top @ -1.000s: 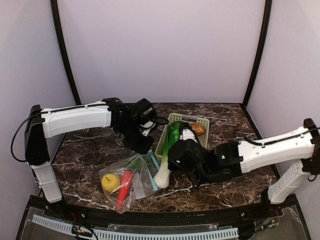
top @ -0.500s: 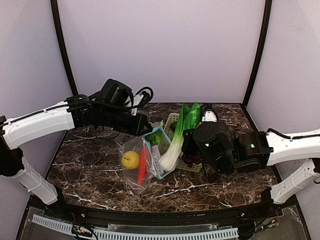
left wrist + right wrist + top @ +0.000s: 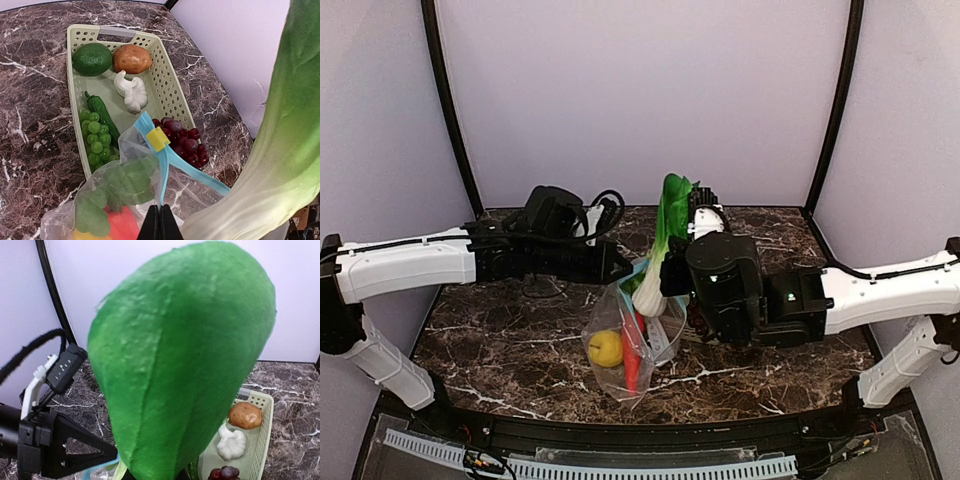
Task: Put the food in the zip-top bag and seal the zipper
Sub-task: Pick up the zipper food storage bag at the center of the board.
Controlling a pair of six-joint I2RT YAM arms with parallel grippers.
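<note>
Clear plastic zip-top bag (image 3: 660,335), containing yellow toy apple (image 3: 605,348) and red pepper (image 3: 632,368): left gripper (image 3: 160,226) is pinching its teal-blue zipper strip (image 3: 162,170) tight, lifting the mouth open. Right gripper (image 3: 665,285) is clamping long leafy green toy vegetable (image 3: 670,215), poising it stalk-down above that opening.

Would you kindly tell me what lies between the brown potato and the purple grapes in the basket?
The white bulb lies there, between brown potato and purple grapes, seen in the left wrist view.

A: What sits ahead of the left gripper (image 3: 160,220)?
B: A pale green lattice basket (image 3: 170,95), lying flat on the dark marble table (image 3: 35,125).
A: And beyond it?
B: Plain lilac walls (image 3: 640,90), black corner posts (image 3: 448,100).
</note>
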